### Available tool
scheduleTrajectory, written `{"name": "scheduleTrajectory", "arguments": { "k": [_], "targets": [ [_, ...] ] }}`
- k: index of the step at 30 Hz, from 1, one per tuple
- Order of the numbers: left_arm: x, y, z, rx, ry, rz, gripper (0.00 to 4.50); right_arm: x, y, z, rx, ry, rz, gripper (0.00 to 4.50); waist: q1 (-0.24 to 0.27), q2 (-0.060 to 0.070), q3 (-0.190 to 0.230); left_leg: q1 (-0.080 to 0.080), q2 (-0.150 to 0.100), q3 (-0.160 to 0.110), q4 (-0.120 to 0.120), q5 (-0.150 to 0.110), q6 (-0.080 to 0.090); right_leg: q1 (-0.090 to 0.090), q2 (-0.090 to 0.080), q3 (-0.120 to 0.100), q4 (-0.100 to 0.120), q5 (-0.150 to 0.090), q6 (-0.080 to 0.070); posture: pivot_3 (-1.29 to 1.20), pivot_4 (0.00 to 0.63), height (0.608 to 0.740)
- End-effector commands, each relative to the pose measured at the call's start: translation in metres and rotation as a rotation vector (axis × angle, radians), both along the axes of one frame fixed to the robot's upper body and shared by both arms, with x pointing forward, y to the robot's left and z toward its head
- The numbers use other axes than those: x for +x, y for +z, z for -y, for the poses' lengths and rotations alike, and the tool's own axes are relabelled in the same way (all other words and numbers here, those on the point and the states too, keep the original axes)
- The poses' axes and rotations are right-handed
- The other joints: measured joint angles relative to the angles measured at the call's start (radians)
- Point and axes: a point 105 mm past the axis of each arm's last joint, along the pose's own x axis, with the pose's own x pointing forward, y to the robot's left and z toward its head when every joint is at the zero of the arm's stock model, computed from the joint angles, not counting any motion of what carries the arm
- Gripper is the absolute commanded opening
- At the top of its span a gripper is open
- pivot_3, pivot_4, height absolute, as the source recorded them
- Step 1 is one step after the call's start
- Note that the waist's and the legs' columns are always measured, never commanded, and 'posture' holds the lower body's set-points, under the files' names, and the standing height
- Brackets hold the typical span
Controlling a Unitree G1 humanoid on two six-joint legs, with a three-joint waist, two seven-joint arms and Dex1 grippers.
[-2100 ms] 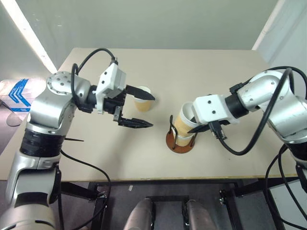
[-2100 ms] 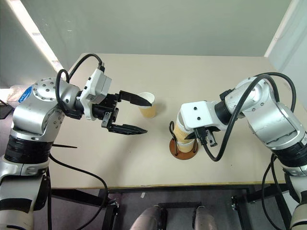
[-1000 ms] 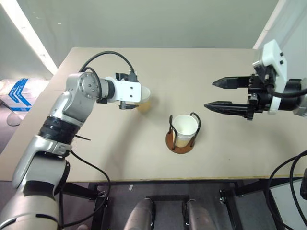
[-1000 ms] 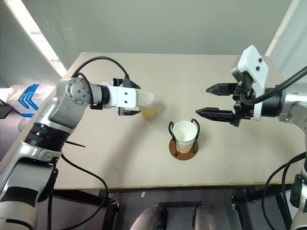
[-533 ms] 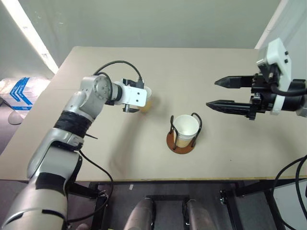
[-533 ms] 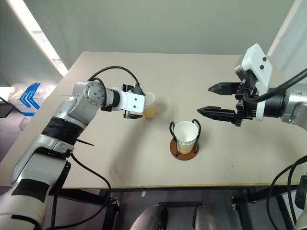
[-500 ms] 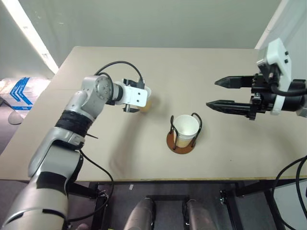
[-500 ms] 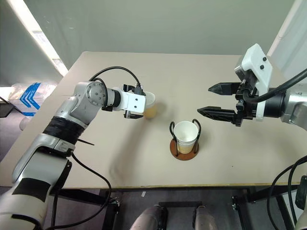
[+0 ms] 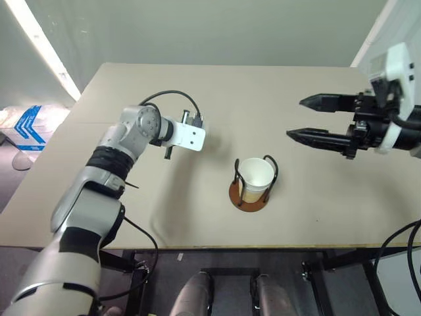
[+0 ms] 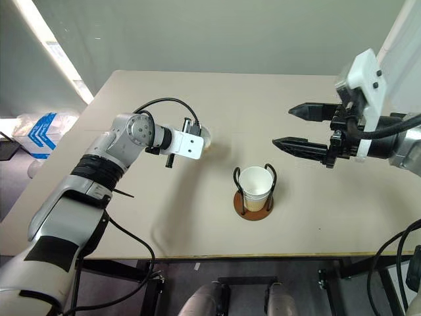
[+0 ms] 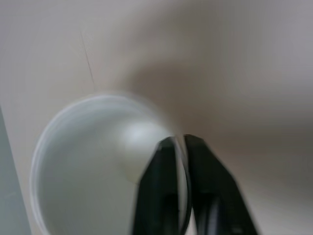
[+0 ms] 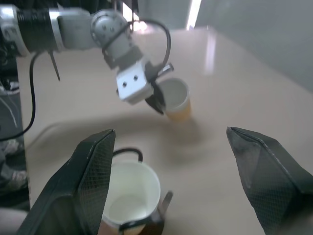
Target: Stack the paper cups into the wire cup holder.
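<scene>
Cups (image 10: 255, 184) of pale paper sat nested in the black wire, brown-based holder (image 10: 252, 203). Farther left, the left gripper (image 11: 177, 147) pinched the last tan cup's (image 12: 176, 99) rim; the right gripper (image 10: 293, 126) hung apart, empty.

lab: bare table (image 9: 217, 92) (plain walls)

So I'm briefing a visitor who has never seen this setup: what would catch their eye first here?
Probably the left gripper, shut on the rim of a lone paper cup toward the left of the tan table. Next, the wire cup holder near the table's middle, with stacked cups already in it. On the right, the right gripper hovers open and empty above the table.
</scene>
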Motion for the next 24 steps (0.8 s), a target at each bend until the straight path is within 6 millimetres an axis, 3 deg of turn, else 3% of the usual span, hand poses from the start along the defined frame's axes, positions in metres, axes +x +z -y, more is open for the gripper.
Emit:
{"name": "scheduleTrajectory", "arguments": {
  "k": [1,8,17,24],
  "targets": [
    [-0.004,0.027,-0.004,-0.032,-0.031,0.013,0.03,-0.006,0.01,0.008,0.025,0.007,0.104,3.85,0.001,0.0,0.0,0.0,0.0,0.0,0.0,0.0,0.0,0.0,0.0,0.0,0.0,0.0,0.0,0.0,0.15,0.74],
    [-0.019,0.053,0.001,-0.096,-0.104,-0.052,0.03,-0.023,-0.003,0.021,0.057,0.061,-0.005,3.85,0.003,0.0,0.0,-0.001,0.0,0.001,0.001,0.0,0.0,0.0,0.0,0.0,0.0,-0.001,0.001,0.0,0.15,0.74],
    [-0.074,0.083,0.037,-0.226,-0.346,-0.301,0.03,-0.04,-0.005,0.033,0.129,0.031,0.027,3.85,0.004,0.0,0.0,-0.002,0.0,0.003,0.003,-0.001,0.003,0.001,0.0,0.001,0.0,-0.003,0.003,0.0,0.15,0.74],
    [-0.098,0.111,0.051,-0.281,-0.423,-0.396,0.03,-0.055,-0.014,0.03,0.142,0.055,0.005,3.85,0.001,0.0,0.0,0.0,0.0,0.003,0.005,-0.005,0.01,0.002,-0.001,0.001,0.001,-0.003,0.004,0.0,0.15,0.74]
  ]
}}
